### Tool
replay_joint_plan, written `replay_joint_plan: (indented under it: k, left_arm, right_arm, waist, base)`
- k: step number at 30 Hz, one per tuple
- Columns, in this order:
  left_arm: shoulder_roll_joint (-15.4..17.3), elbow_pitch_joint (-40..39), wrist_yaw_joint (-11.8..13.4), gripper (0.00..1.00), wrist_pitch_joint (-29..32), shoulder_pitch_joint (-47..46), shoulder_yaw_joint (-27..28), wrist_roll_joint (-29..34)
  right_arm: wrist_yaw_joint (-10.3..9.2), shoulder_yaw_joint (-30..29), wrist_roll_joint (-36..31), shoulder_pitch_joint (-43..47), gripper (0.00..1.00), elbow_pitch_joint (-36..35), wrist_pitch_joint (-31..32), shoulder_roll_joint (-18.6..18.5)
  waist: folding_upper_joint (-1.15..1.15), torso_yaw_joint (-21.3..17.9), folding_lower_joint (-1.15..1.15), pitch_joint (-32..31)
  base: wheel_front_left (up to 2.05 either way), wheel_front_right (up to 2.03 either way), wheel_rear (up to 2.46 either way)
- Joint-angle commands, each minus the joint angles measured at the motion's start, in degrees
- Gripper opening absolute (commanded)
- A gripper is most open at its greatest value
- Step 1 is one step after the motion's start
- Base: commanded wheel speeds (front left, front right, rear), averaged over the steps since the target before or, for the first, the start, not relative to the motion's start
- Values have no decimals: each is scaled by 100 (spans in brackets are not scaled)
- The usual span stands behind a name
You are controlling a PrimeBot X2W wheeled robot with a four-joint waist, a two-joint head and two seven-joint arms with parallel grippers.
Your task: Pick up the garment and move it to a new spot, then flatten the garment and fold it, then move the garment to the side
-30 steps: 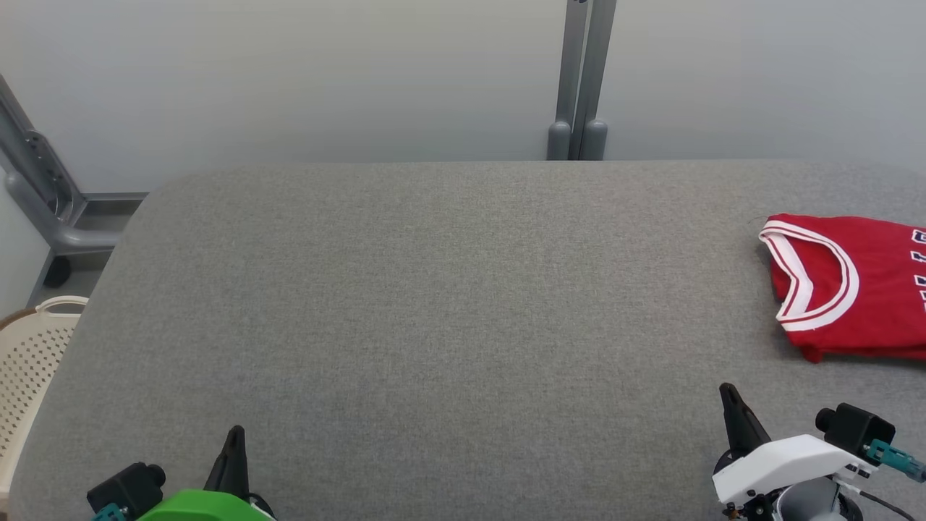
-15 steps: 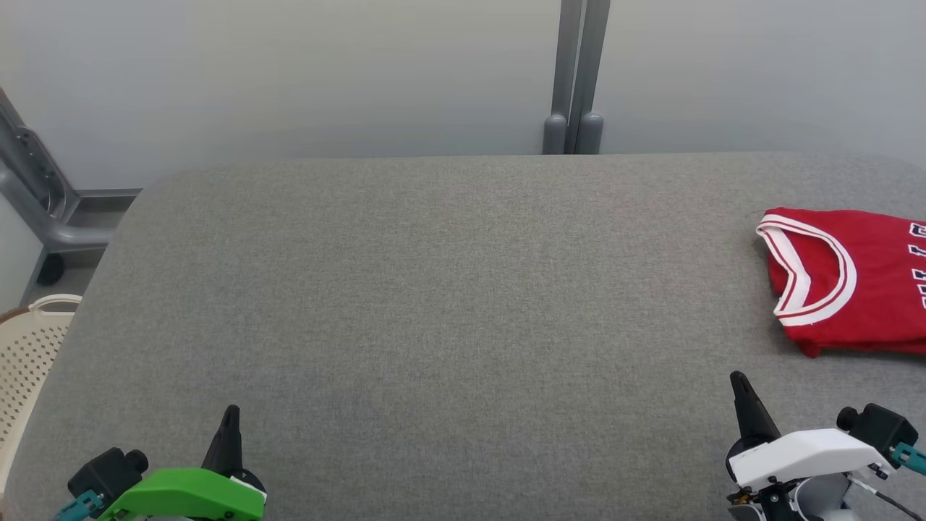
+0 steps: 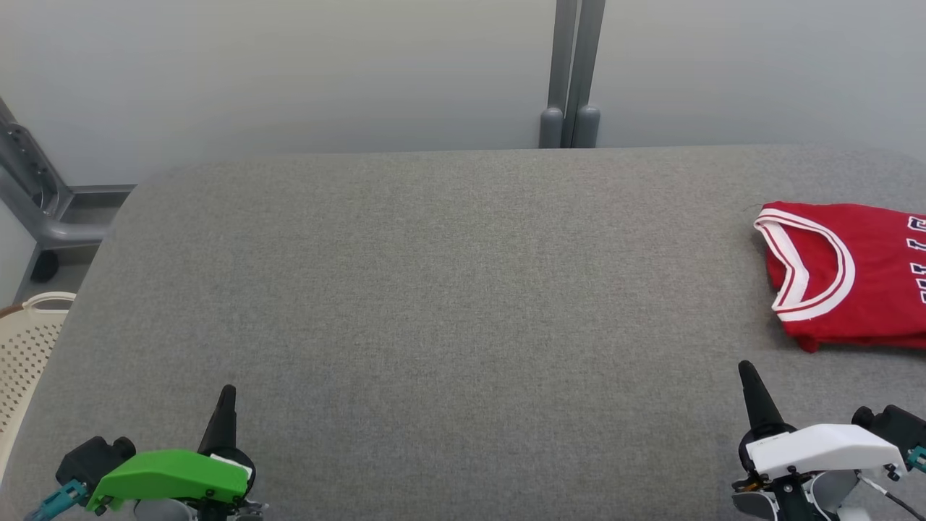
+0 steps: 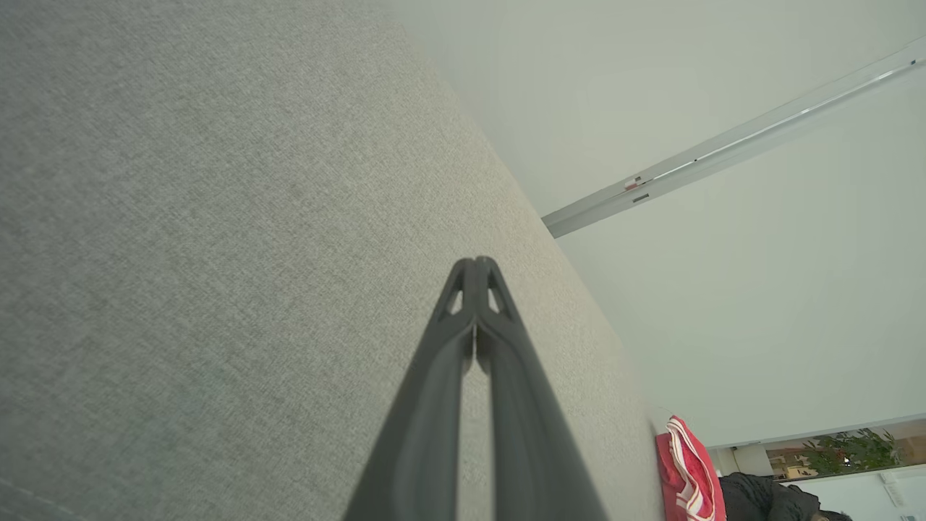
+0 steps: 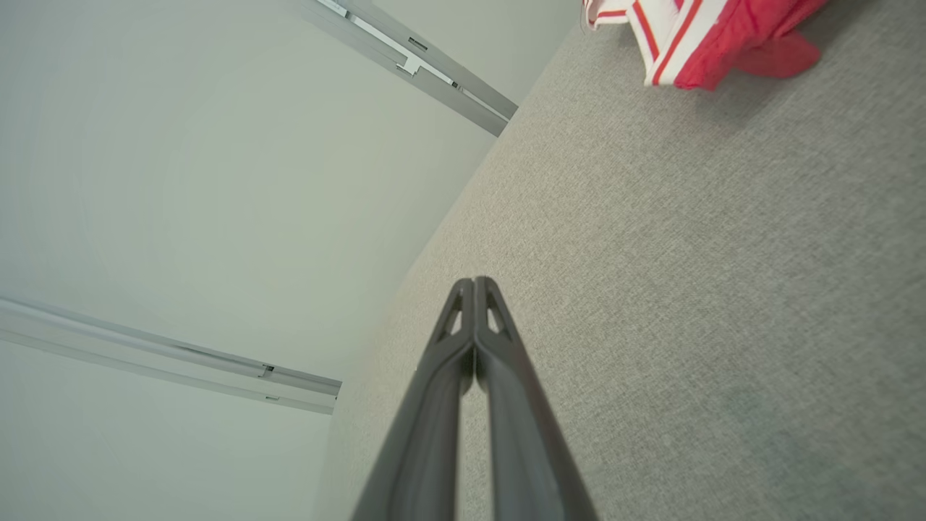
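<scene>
The garment (image 3: pixel 868 282) is a folded red jersey with white and red trim, lying flat at the far right of the grey table (image 3: pixel 434 289); its right part runs past the frame edge. A corner of the garment (image 5: pixel 694 36) lies at the top of the right wrist view, and the garment (image 4: pixel 684 470) is small at the lower right of the left wrist view. My right gripper (image 3: pixel 746 370) is shut and empty near the front right edge, a short way in front of the jersey. At the front left, far from the cloth, my left gripper (image 3: pixel 228 394) is shut and empty as well.
A cream perforated basket (image 3: pixel 25 347) stands off the table's left edge. Grey metal posts (image 3: pixel 568 130) rise behind the far edge, and a grey frame (image 3: pixel 36 210) stands at the back left. A pale wall runs behind the table.
The head camera has tilted, so the whole picture has shifted slightly up. Both grippers show further into the frame at the bottom. The jersey has not moved on the table.
</scene>
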Motion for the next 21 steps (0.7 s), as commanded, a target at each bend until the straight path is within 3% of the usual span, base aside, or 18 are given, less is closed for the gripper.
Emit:
replay_joint_plan:
  k: [1,21]
  left_arm:
    - [-14,-62,-64,0,59,-185,81,-205]
    - [-119,-65,-181,0,400,-419,337,-1148]
  right_arm:
    - [2,-33,226,-9,0,-126,17,-37]
    - [2,-111,1305,25,0,-349,113,-45]
  waist:
    - [0,-7,0,12]
    - [0,-57,0,102]
  base:
    - [0,0,0]
    - [0,0,0]
